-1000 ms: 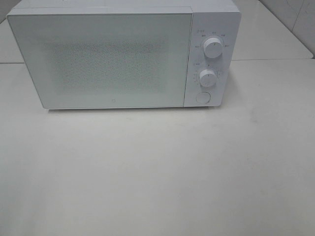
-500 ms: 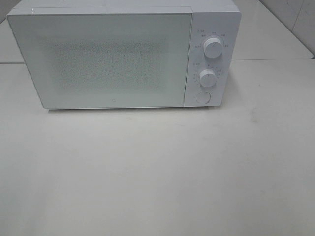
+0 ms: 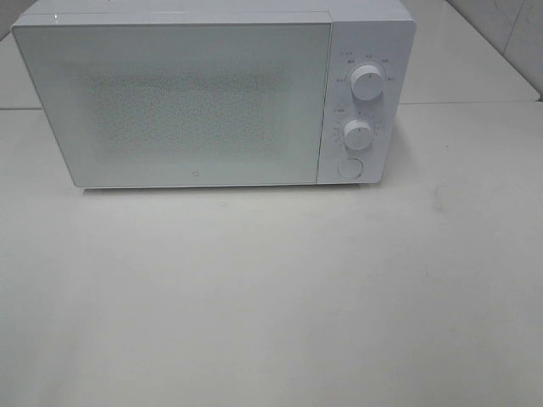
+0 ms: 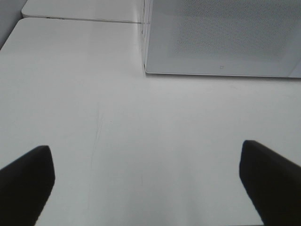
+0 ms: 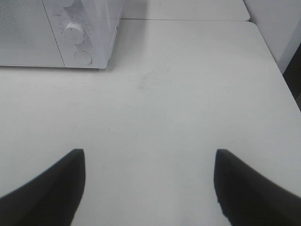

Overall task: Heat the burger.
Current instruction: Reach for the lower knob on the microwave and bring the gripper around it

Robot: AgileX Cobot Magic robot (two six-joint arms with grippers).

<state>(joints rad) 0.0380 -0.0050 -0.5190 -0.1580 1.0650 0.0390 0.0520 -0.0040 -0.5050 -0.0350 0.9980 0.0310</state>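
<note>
Microwave (image 3: 216, 93) stands shut at the tabletop's (image 3: 271, 297) far edge, left gripper (image 4: 145, 146) and right gripper (image 5: 149, 150) both spread empty well back, probably leaving its door (image 3: 170, 102) swing room; burger unseen.

burger unseen, hidden from all views

Dial lettering (image 3: 345, 55) illegibly small
</note>
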